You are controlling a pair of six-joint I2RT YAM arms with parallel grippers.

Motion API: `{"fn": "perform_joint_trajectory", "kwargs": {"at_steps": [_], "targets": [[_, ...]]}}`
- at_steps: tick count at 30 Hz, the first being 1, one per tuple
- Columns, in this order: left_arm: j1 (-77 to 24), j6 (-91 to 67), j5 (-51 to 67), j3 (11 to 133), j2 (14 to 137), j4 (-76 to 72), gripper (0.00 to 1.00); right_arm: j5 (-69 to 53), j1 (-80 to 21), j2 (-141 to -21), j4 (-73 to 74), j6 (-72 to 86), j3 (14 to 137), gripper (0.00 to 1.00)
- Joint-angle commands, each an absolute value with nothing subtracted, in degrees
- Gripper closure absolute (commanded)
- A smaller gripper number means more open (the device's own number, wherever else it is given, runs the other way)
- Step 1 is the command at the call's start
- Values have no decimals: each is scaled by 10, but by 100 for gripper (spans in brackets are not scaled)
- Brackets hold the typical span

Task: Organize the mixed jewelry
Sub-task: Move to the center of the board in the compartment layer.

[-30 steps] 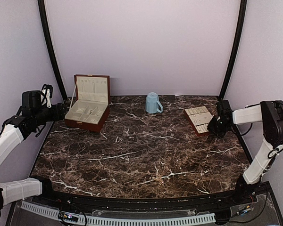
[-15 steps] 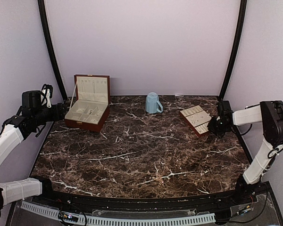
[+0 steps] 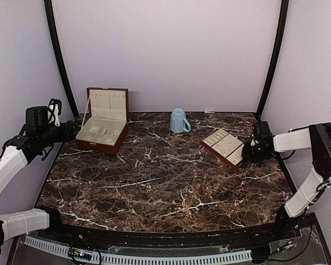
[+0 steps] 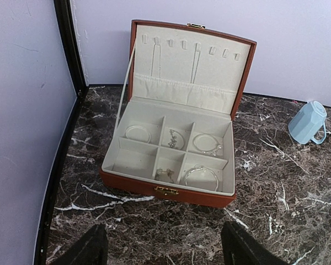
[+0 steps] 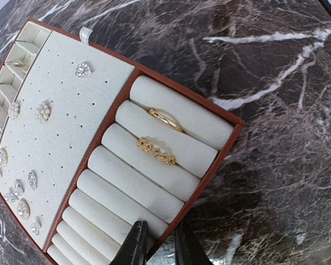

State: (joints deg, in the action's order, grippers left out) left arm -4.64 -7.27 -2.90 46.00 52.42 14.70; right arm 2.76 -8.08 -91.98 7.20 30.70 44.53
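The mixed jewelry [image 5: 42, 112], tiny silvery sparkly bits, shows best from the right wrist. Little shiny studs are stuck in the soft pad on the left part of the flat cream-lined tray with a brown edge [image 5: 121, 185]. Two thin gold rings [image 5: 156, 150] sit tucked between its plump soft rolls on the right. The right gripper [image 5: 159, 232] has its two black fingers close together, pinching the tray's thin near edge. That is a small bit to hold, so I think the tray could slip out or tip, and loose pieces could roll onto the smooth, hard dark stone table with white veins [image 5: 276, 165]. From the left wrist, more silvery rings and bangles [image 4: 206, 143] lie in the little square pockets of the open reddish-brown wooden box with a brass clasp [image 4: 129, 183]. Only the near left pocket looks bare. The left gripper [image 4: 165, 251] has its fingers spread wide, holding nothing, just near the box. From the top, the box sits far left and the tray far right, well apart, with a smooth light-blue mug [image 3: 179, 121] between them by the far wall. The jewelry is too small to see here. A big push might slide the tray crooked or bump the mug.
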Motion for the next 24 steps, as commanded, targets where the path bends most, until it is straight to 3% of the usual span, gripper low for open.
{"fn": "perform_joint_trajectory", "kwargs": {"at_steps": [1, 24], "targets": [[-45, -72, -33, 455, 524, 142, 27, 15, -118, -908, 90, 250, 436, 82], [-44, -72, -34, 455, 526, 143, 27, -35, -281, -1006, 63, 147, 544, 81]]}}
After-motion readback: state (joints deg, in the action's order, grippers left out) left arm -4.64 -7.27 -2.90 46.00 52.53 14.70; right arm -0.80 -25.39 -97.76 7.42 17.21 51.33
